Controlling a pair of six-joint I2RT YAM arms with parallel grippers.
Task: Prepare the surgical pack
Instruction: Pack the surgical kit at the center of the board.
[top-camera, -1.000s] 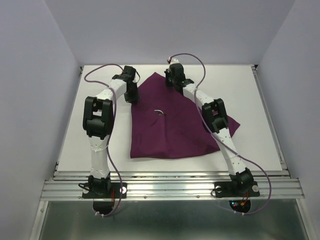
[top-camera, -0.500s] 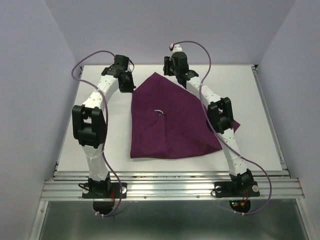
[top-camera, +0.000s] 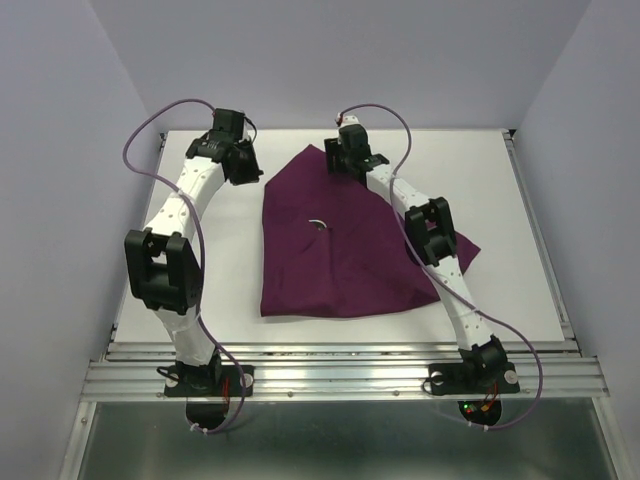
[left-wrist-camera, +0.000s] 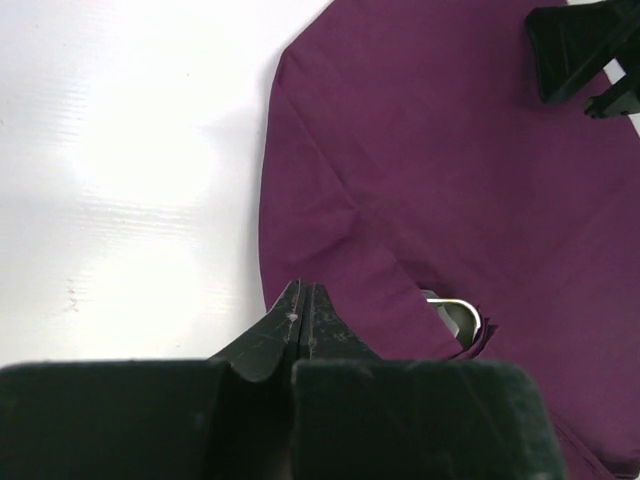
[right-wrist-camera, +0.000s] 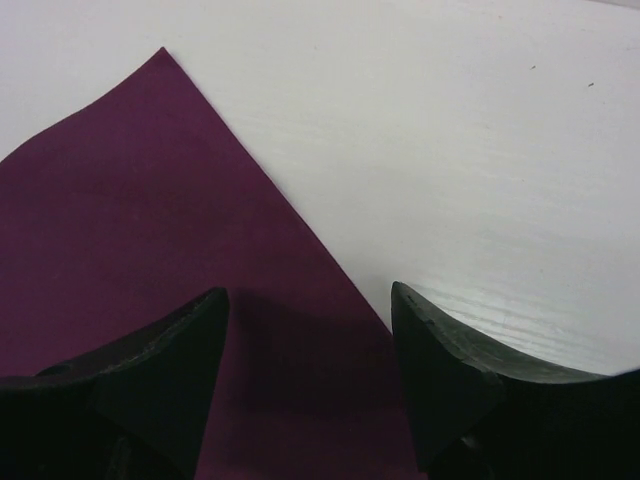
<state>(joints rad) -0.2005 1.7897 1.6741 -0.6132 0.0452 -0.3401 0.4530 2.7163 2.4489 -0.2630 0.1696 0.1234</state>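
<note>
Surgical pack (top-camera: 340, 250) spread on table (top-camera: 500, 190), far corner under R gripper (right-wrist-camera: 308, 300), jaws wide, empty. L gripper (left-wrist-camera: 303, 295) closed on nothing, near pack's edge.

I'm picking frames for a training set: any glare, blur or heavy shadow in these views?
Left wrist: bright glare washes out the table; the shut left pincer is close and soft. Right wrist: the open right pincer is blurred and shades the surgical pack beneath it. Top external: even light, sharp.
</note>
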